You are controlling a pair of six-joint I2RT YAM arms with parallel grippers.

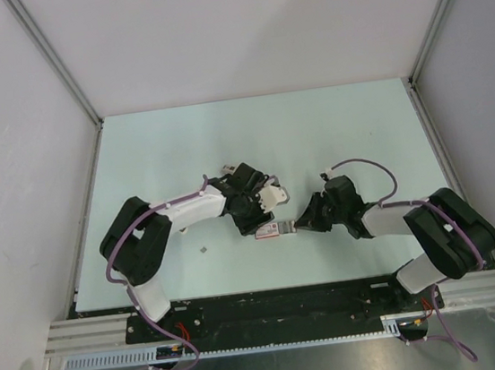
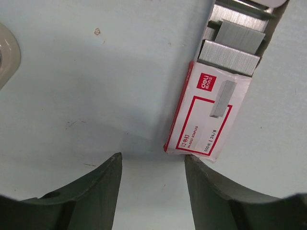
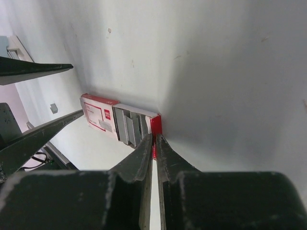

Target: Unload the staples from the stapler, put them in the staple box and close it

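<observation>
Staples (image 2: 230, 45): light grey metal strips, likely brittle, in open red-white cardboard box (image 2: 206, 120), midway along tabletop (image 1: 224, 143) near edge; right gripper (image 3: 154, 137) fingers pinched on its red end flap; left gripper (image 2: 152, 165) fingers apart at closed end. Best gripped by strip sides.

My claw (image 2: 152, 160) gapes above the pale table (image 2: 72, 86); open red-and-white staple box (image 2: 206, 124) just ahead, grey staples (image 2: 229, 53) showing.

Lab robot cell: white panels (image 1: 237, 24), aluminium frame (image 1: 53, 60), pale table (image 1: 251, 139)
</observation>
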